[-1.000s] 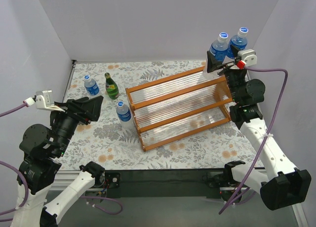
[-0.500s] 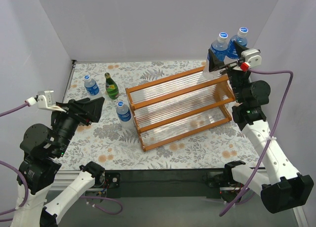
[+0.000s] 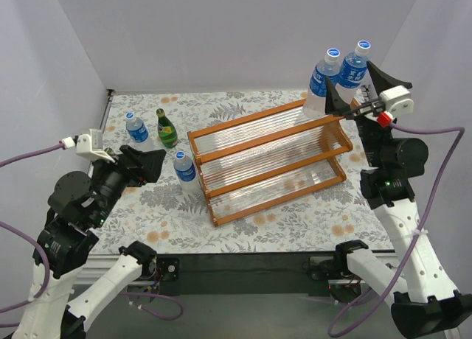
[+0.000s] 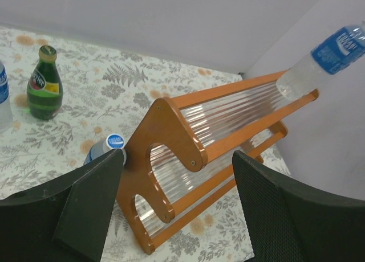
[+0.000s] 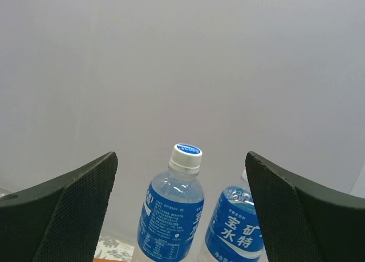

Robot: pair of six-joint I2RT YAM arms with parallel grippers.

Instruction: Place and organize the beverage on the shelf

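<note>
The shelf (image 3: 265, 158) stands slanted mid-table, and its near end fills the left wrist view (image 4: 171, 136). Two clear blue-label bottles (image 3: 322, 81) (image 3: 352, 72) stand on the right end of its top tier; both show in the right wrist view (image 5: 171, 216) (image 5: 236, 228). My right gripper (image 3: 359, 90) (image 5: 181, 156) is open and empty just in front of them. On the table left of the shelf stand a clear bottle (image 3: 136, 127), a green bottle (image 3: 167, 129) (image 4: 44, 82) and another clear bottle (image 3: 184, 167) (image 4: 114, 141). My left gripper (image 3: 139, 164) (image 4: 178, 156) is open and empty above these.
The floral tablecloth (image 3: 295, 214) covers the table. White walls (image 3: 221, 37) close the back and both sides. The clear bottle beside the shelf's left end stands close against the wooden side panel (image 4: 165, 131).
My right gripper has moved up and to the right, still close to the two bottles on the top tier. My left arm has shifted slightly right and down.
</note>
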